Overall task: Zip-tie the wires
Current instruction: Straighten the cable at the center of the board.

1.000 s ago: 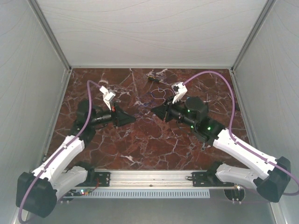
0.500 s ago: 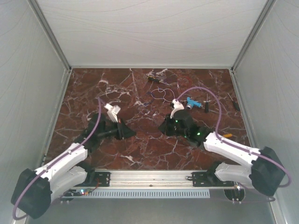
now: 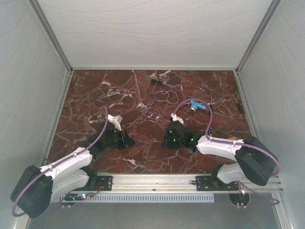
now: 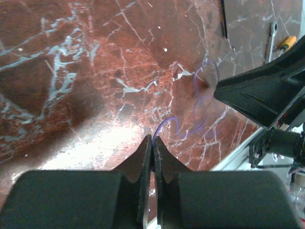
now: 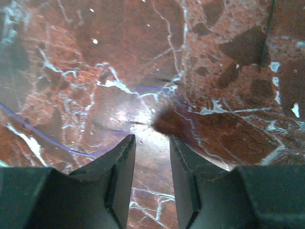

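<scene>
The left gripper (image 4: pixel 151 140) has its fingers pressed together, and a thin purple strand (image 4: pixel 164 122) curls up from the seam at the tips. It looks pinched there, though the wrist view cannot settle that. The right gripper (image 5: pixel 151 139) has its fingers spread a little with nothing between them. A faint purple line crosses the table (image 3: pixel 95 95) just off its left finger, and another lies ahead of its tips. The main loop of the wires (image 3: pixel 165 97) lies flat, well ahead of both grippers and nearer the right one's line of reach. A blue-handled tool (image 3: pixel 197 105) sits near it, off to that gripper's right. The step in hand looks like gathering the wires into a bundle for tying. To do it well, the right gripper should go forward low and straddle the loop where several strands cross, not a single strand, then close gently so nothing slips out sideways. The left should hold its pinch steady and avoid tugging, since so fine a strand can slide free or drag the loop out of reach.
</scene>
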`<control>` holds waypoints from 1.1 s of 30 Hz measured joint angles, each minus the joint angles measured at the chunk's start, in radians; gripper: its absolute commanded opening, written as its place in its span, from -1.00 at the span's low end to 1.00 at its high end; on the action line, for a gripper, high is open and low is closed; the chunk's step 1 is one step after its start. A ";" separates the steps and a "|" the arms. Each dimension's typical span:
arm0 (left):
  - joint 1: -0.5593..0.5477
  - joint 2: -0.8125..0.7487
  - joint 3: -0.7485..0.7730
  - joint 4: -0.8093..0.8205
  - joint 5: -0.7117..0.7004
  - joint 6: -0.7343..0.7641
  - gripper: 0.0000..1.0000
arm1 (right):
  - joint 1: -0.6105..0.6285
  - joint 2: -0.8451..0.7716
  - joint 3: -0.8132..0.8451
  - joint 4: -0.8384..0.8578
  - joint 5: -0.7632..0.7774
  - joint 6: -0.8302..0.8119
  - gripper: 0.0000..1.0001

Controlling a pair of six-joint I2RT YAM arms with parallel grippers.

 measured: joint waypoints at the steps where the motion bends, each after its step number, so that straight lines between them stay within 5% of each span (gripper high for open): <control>1: 0.000 -0.008 -0.005 -0.005 -0.014 -0.005 -1.00 | 0.000 0.008 -0.005 0.001 0.000 0.003 -0.25; 7: 0.000 -0.053 -0.024 -0.031 -0.075 -0.030 -1.00 | 0.003 0.024 -0.018 0.021 -0.006 0.004 -0.09; 20: -0.001 -0.108 -0.055 -0.056 -0.124 -0.061 -1.00 | 0.089 0.024 -0.005 0.031 -0.025 -0.031 -0.18; 33: -0.001 -0.108 -0.062 -0.048 -0.117 -0.065 -1.00 | 0.137 0.164 0.222 0.066 0.019 -0.065 -0.20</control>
